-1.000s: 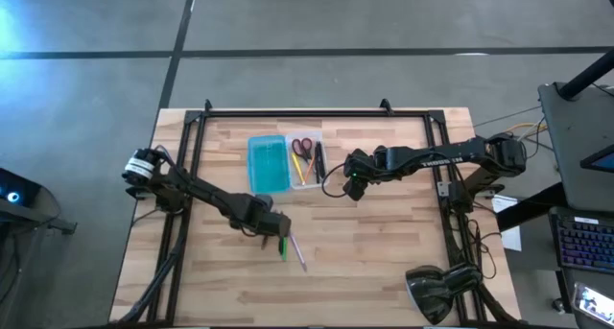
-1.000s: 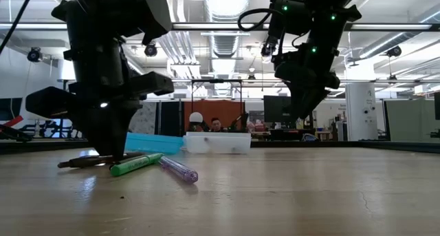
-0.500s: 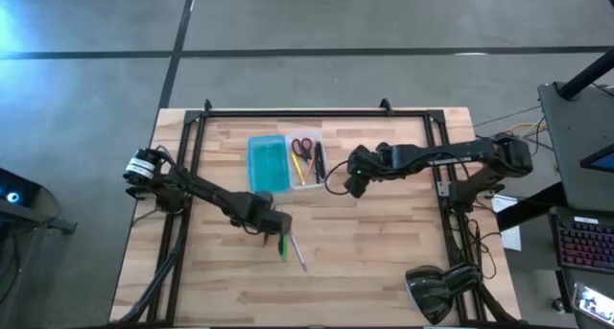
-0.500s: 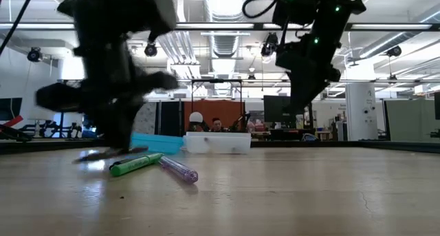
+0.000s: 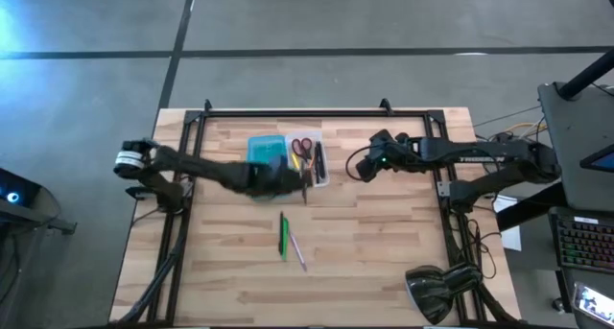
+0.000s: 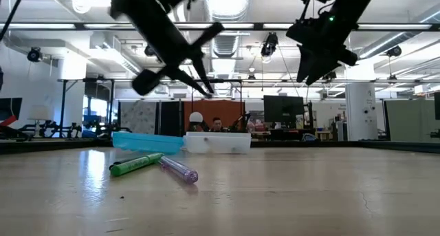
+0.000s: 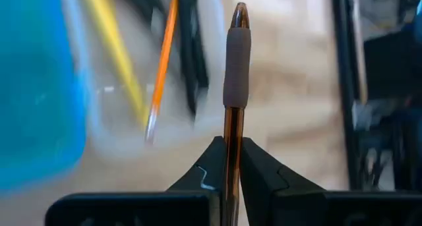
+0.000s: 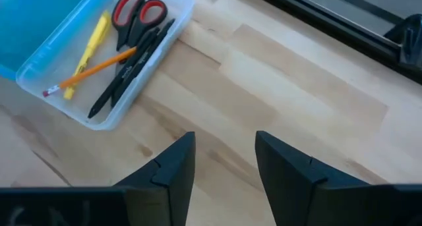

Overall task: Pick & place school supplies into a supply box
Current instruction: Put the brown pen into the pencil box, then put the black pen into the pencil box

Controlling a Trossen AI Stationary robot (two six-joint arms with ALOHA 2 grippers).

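The supply box lies open at the table's far middle, its teal lid (image 5: pixel 267 161) beside its clear tray (image 5: pixel 309 162). Red scissors (image 8: pixel 135 7), a yellow pen (image 8: pixel 89 43), an orange pencil (image 8: pixel 92 69) and black pens lie in the tray. My left gripper (image 5: pixel 294 182) hangs over the box's near edge, shut on a brown pen (image 7: pixel 236 61). Right of the box, my right gripper (image 8: pixel 224 153) stands open above bare wood. A green marker (image 5: pixel 283 235) and a pale purple pen (image 5: pixel 299 254) rest on the table nearer the front. My left gripper pinches the brown pen's shaft (image 7: pixel 231 130) between its two fingers, just behind the dark rubber grip. The pen lies across the fingers, its grip and tip (image 7: pixel 239 8) reaching out to one side of them. It is lifted clear of the table, slanting down toward the tray.
A black frame (image 5: pixel 307 112) runs along the table's far edge and down both sides. Bare wood lies between the box and my right gripper, and around the green marker (image 6: pixel 135 164) and purple pen (image 6: pixel 179 170).
My left gripper has risen from the spot beside the green marker and swung toward the far edge to the box, tipping up, with the brown pen lifted off the table. My right gripper has risen and drawn back toward the table's right edge.
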